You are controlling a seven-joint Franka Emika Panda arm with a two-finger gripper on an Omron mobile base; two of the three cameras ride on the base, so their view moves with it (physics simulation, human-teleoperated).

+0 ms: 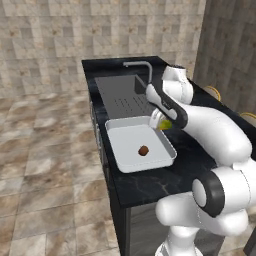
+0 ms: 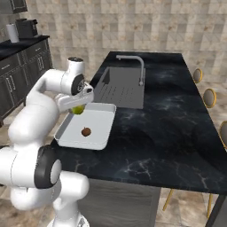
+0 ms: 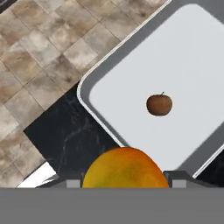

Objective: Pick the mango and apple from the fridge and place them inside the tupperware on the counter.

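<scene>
My gripper (image 1: 161, 120) is shut on the mango (image 1: 163, 122), a yellow-orange fruit with a green patch. It hangs well above the near rim of the tupperware (image 1: 120, 165), a shallow white tray on the black counter (image 1: 150, 186). The apple (image 1: 143, 150), a small dark red-brown ball, lies inside the tray near its middle. In the hand view the mango (image 3: 125, 168) bulges between the two fingertips (image 3: 72, 183), with the apple (image 3: 159, 105) and the tray floor (image 3: 192, 57) below. From the right the mango (image 2: 79, 109) seems to sit over the tray's back corner (image 2: 99, 107). The fridge is out of view.
A ribbed grey sink (image 1: 120, 95) with a metal faucet (image 1: 142, 65) lies just beyond the tray. The counter's left edge drops to a tiled floor (image 1: 45, 165). Round stools (image 2: 208, 97) stand along the counter's far right side.
</scene>
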